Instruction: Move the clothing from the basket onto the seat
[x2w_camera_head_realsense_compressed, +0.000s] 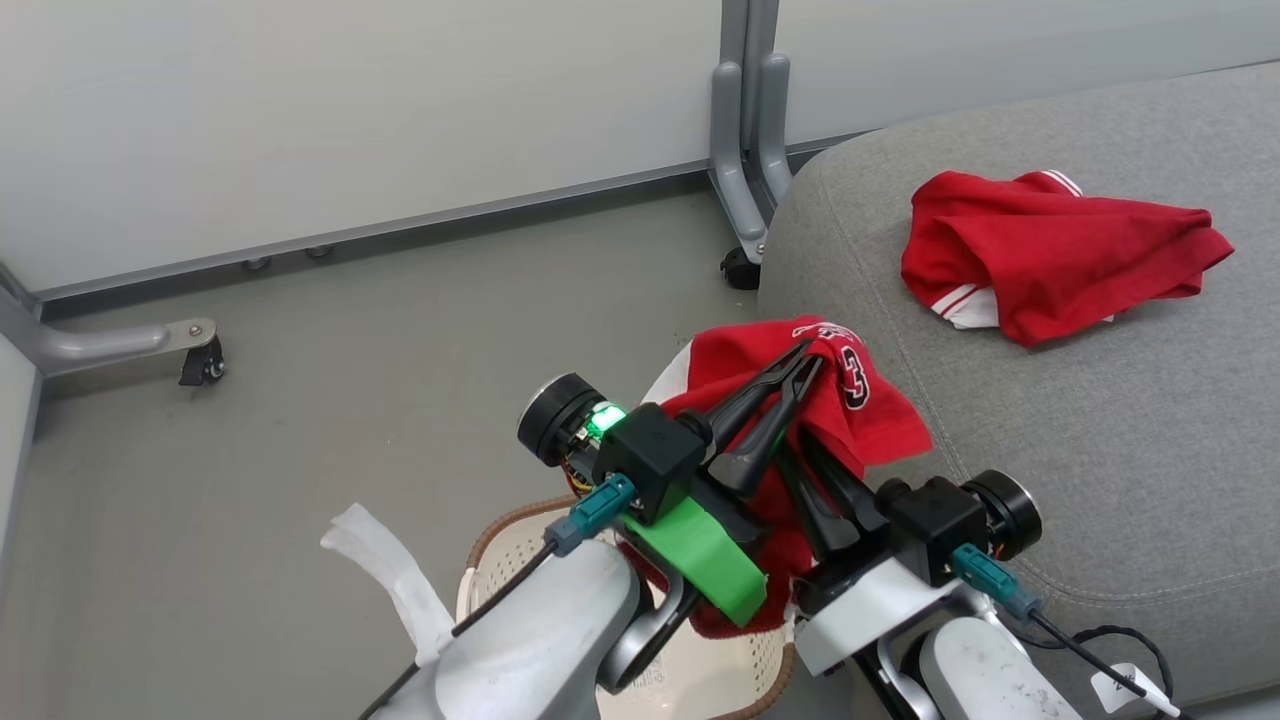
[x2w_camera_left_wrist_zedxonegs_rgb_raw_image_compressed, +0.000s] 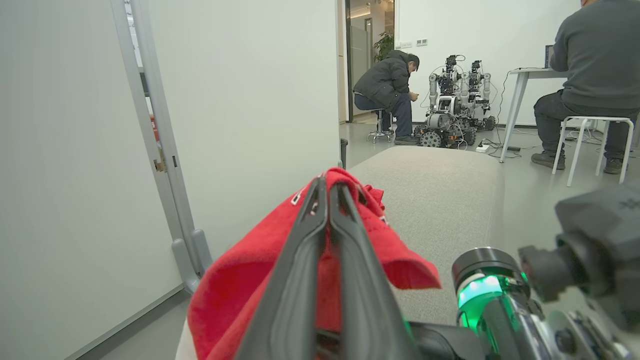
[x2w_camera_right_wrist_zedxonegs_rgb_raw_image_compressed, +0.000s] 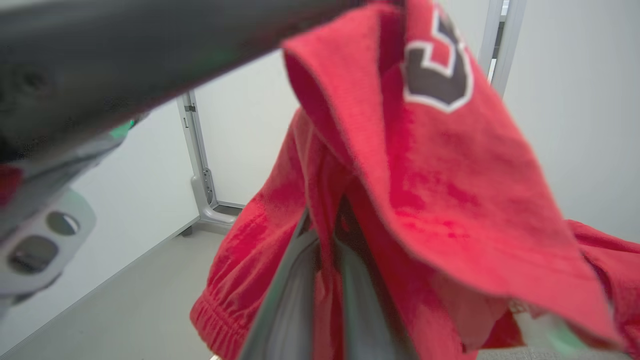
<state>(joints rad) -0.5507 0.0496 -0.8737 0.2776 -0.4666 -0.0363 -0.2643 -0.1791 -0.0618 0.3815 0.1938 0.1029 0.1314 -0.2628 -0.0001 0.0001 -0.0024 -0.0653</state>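
Left gripper (x2w_camera_head_realsense_compressed: 806, 362) (x2w_camera_left_wrist_zedxonegs_rgb_raw_image_compressed: 327, 185): fingers closed on the top fold of the numbered garment (x2w_camera_head_realsense_compressed: 860, 400) (x2w_camera_left_wrist_zedxonegs_rgb_raw_image_compressed: 235, 280) (x2w_camera_right_wrist_zedxonegs_rgb_raw_image_compressed: 440, 200). Right gripper (x2w_camera_head_realsense_compressed: 815, 480) (x2w_camera_right_wrist_zedxonegs_rgb_raw_image_compressed: 325, 222): fingers pressed together on the same garment lower down, tips buried in fabric. Garment hangs over the basket (x2w_camera_head_realsense_compressed: 497, 535), just beside the seat (x2w_camera_head_realsense_compressed: 1050, 440) edge. Second garment (x2w_camera_head_realsense_compressed: 1050, 250) lies crumpled on the seat.

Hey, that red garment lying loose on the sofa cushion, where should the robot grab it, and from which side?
Pinch the raised fold running across the middle of the garment, coming straight down from above. It lies crumpled on the seat, with its outer edges flat against the cushion. That ridge stands up, so it probably gives the most fabric to close on.
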